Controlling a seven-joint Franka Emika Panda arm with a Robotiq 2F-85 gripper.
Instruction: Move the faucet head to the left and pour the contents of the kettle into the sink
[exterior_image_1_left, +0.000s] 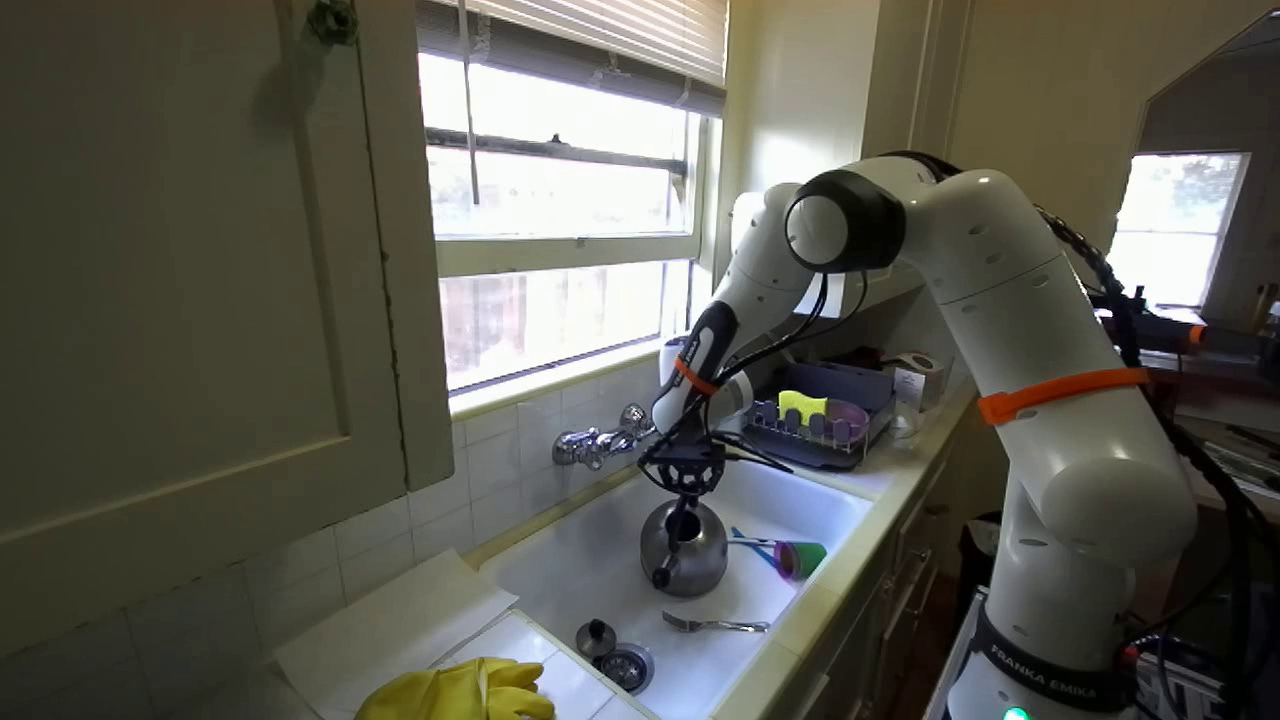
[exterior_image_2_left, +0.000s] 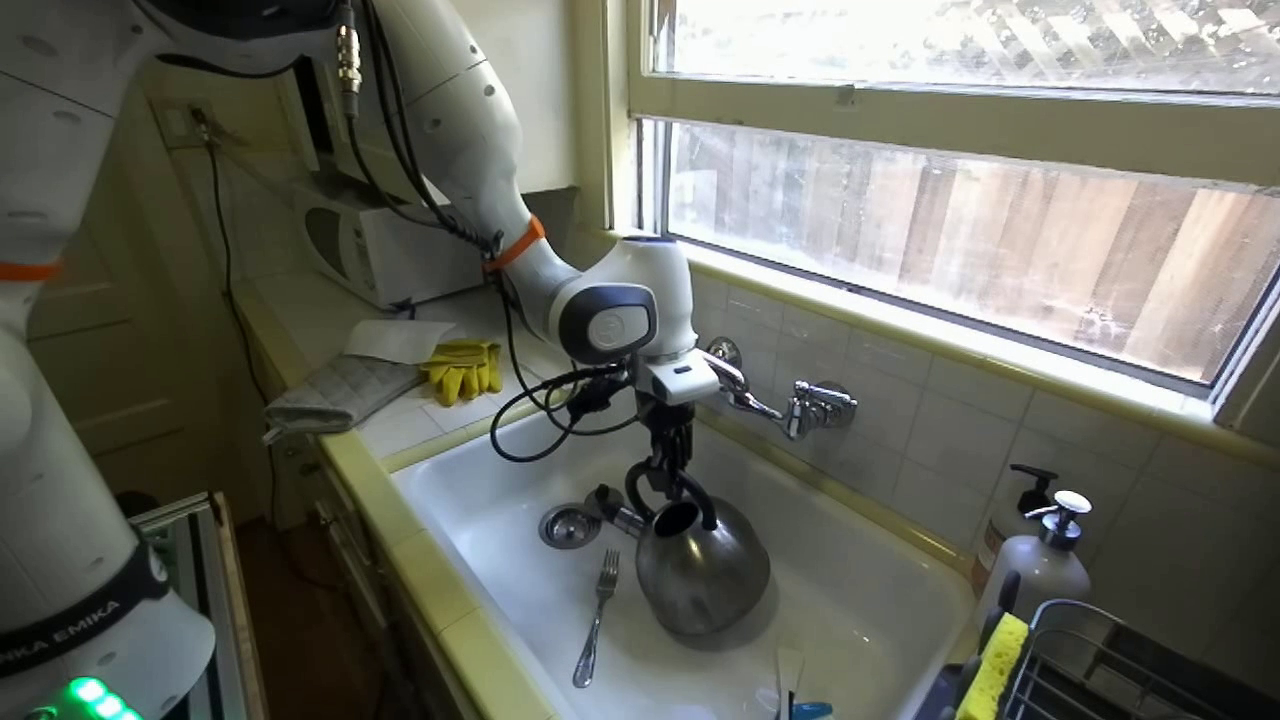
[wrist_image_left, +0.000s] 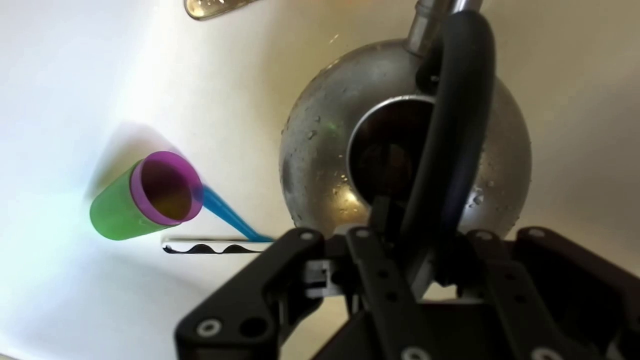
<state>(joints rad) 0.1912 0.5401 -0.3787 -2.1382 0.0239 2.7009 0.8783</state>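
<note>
The grey metal kettle (exterior_image_1_left: 707, 562) is inside the white sink (exterior_image_2_left: 850, 520), leaning toward its spout (exterior_image_2_left: 622, 517), which points at the drain. My gripper (wrist_image_left: 422, 245) is shut on the kettle's dark arched handle (wrist_image_left: 457, 115), which runs between the fingers. Through the kettle's round opening (wrist_image_left: 387, 155) the inside looks dark. Whether its base touches the basin floor I cannot tell. On the tiled wall beside my wrist is the chrome faucet head (exterior_image_2_left: 815, 408), also visible in an exterior view (exterior_image_1_left: 590, 448); the arm covers part of it.
In the basin lie a fork (exterior_image_1_left: 716, 625), a green and purple cup (wrist_image_left: 145, 195), a blue utensil (wrist_image_left: 227, 212) and a small metal piece (exterior_image_1_left: 595, 638) by the drain (exterior_image_2_left: 570, 527). A dish rack (exterior_image_1_left: 815, 445), soap bottles (exterior_image_2_left: 1045, 565) and yellow gloves (exterior_image_2_left: 462, 370) flank the sink.
</note>
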